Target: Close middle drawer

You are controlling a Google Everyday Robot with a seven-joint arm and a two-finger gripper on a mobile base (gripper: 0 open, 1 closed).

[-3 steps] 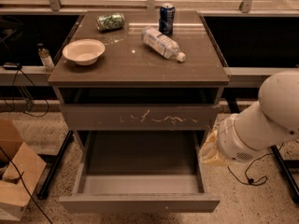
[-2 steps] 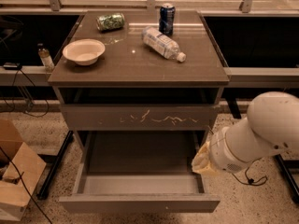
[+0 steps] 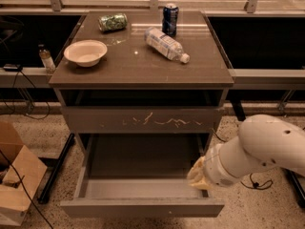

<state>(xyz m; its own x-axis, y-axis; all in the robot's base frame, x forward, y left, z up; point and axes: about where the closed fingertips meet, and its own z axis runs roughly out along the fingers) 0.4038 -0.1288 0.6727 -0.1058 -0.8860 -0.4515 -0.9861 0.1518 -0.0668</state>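
The middle drawer [image 3: 143, 207] is pulled far out below the scratched drawer front [image 3: 143, 120]. Its front panel is plain and flat, and its lighter grey inner box [image 3: 138, 187] looks empty. My gripper [image 3: 196, 175] sits at the end of the white arm [image 3: 259, 149], at the drawer's right side wall, just behind the front panel's right end. It is low, about level with the drawer's rim. Whether it touches the drawer I cannot tell.
On the cabinet top [image 3: 138, 68] are a white bowl [image 3: 85, 52], a green can lying down [image 3: 113, 22], an upright blue can [image 3: 170, 19] and a water bottle on its side [image 3: 166, 44]. A cardboard box [image 3: 16, 175] and cables lie on the floor at left.
The arm has swung left and down, bringing my gripper from beside the cabinet to the drawer's right side wall. The drawer has not visibly moved.
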